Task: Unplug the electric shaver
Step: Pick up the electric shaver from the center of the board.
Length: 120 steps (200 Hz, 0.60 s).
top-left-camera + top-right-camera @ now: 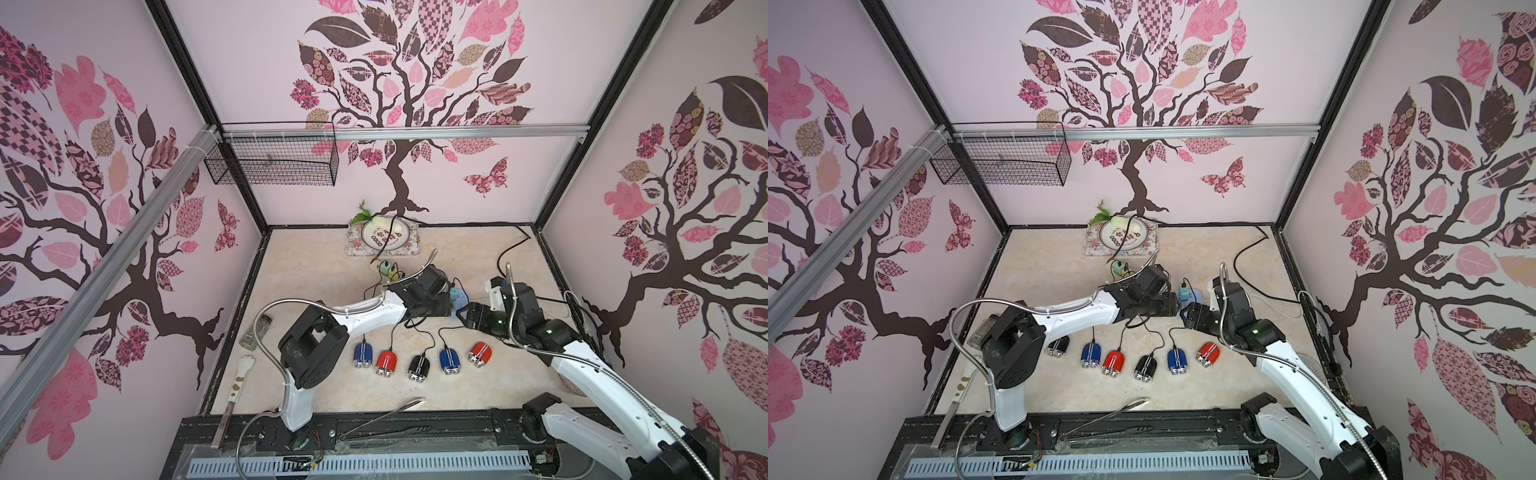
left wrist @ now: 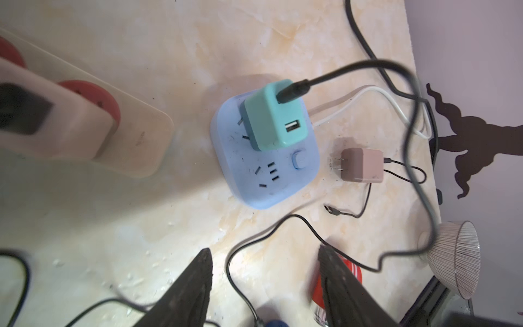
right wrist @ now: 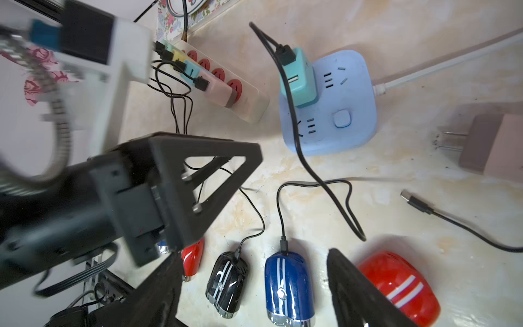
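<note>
Both hands gape empty, so the left hand (image 2: 264,250), above the blue socket block (image 2: 254,181) on the worktop (image 2: 127,226), should pinch the teal adapter (image 2: 274,119) plugged into it, whose cable (image 2: 353,68) seems to feed the blue shaver (image 3: 288,286) nearby, and pull straight out while the right hand (image 3: 254,253) braces the block.

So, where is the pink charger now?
In the left wrist view the pink charger lies unplugged on the table beside the blue socket block, prongs toward it but apart, between the block and the right wall.
</note>
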Each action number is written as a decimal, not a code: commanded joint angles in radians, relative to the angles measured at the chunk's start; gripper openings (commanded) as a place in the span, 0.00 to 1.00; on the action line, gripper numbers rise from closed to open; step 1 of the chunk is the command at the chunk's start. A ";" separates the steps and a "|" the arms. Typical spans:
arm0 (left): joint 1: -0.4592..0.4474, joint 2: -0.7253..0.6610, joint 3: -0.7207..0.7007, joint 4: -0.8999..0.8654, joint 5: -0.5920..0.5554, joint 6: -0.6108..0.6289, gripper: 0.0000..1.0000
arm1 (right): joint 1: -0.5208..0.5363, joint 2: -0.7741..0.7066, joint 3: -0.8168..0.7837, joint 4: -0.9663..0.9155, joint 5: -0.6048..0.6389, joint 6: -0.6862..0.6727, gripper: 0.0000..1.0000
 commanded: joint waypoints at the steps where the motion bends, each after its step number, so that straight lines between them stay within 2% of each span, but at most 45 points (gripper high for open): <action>1: -0.022 -0.057 -0.061 -0.095 -0.093 -0.007 0.62 | 0.003 0.033 0.013 -0.019 0.061 -0.041 0.80; 54: -0.130 -0.121 -0.156 -0.157 -0.150 -0.093 0.60 | 0.003 0.069 -0.032 0.014 0.080 -0.084 0.74; 99: -0.228 -0.089 -0.129 -0.195 -0.174 -0.153 0.61 | 0.002 0.108 -0.047 0.061 0.050 -0.089 0.72; 120: -0.256 -0.065 -0.111 -0.182 -0.166 -0.172 0.67 | 0.003 0.102 -0.050 0.073 0.059 -0.086 0.72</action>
